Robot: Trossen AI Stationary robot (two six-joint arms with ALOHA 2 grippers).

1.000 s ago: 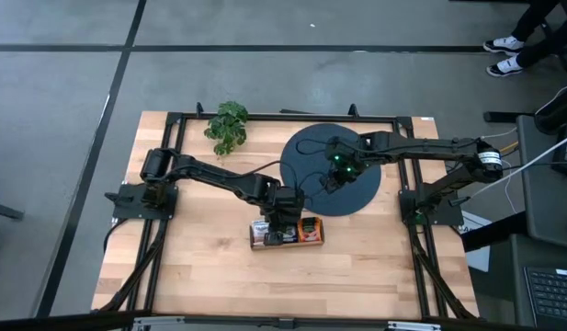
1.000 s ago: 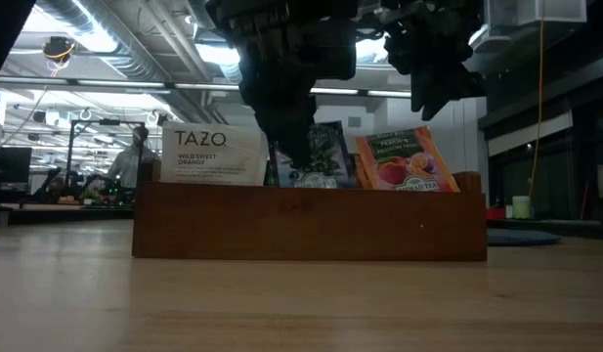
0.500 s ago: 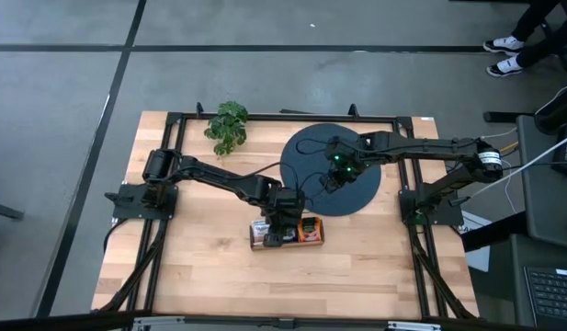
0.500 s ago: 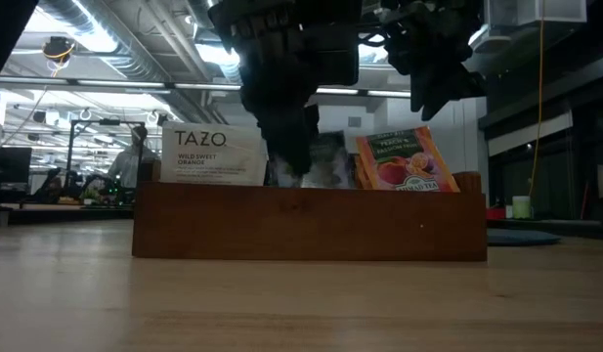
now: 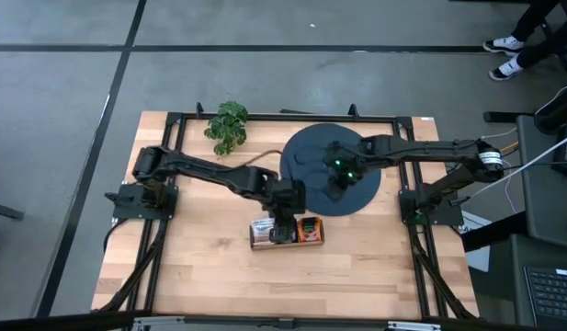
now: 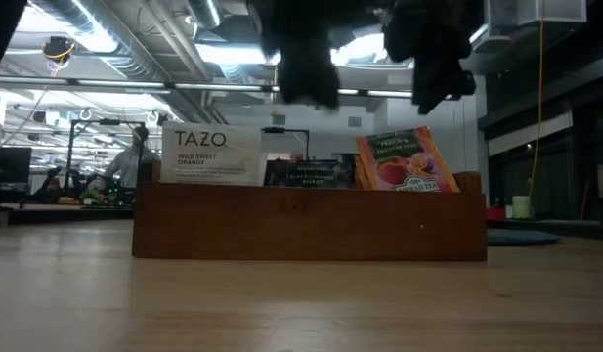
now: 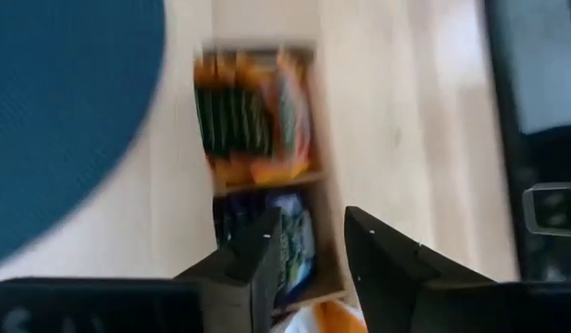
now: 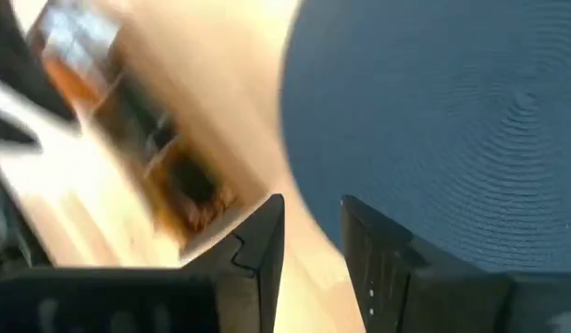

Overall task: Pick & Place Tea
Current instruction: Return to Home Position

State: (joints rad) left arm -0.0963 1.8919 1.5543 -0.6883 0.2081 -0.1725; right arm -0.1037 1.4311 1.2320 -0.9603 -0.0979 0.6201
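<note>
Since the earlier frames the left gripper [image 5: 283, 227] has risen out of the middle section of the wooden organizer [image 5: 260, 235]. The dark packet [image 6: 315, 174] it stood at now sits low in that section.

High view: the left gripper hangs over the organizer's middle. The organizer lies on the table [image 5: 200, 271] at 7 o'clock of the black disc [image 5: 306, 152], just beside its rim. Orange packets [image 5: 310, 232] show in the organizer's right section. The right gripper [image 5: 335, 188] hangs over the disc's middle. A plant [image 5: 228, 125] stands at 10 o'clock of the disc.

Low view: the organizer [image 6: 311, 227] holds a white packet [image 6: 213, 154] at its 9 o'clock end, the dark packet in the middle and an orange packet [image 6: 407, 161] at its 3 o'clock end. The left gripper [image 6: 307, 73] is above the middle section, apart from the tea. The right gripper [image 6: 434, 68] shows above the orange packet.

Left wrist view: the left gripper [image 7: 313, 250] has its fingers [image 7: 253, 273] set narrowly apart, with nothing between them. Past them lie the dark packets [image 7: 290, 231] and the orange packets [image 7: 253, 116], filed in the organizer.

Right wrist view: the right gripper [image 8: 313, 231] is likewise narrowly parted and empty, with the disc's [image 8: 433, 111] rim past its fingers.
</note>
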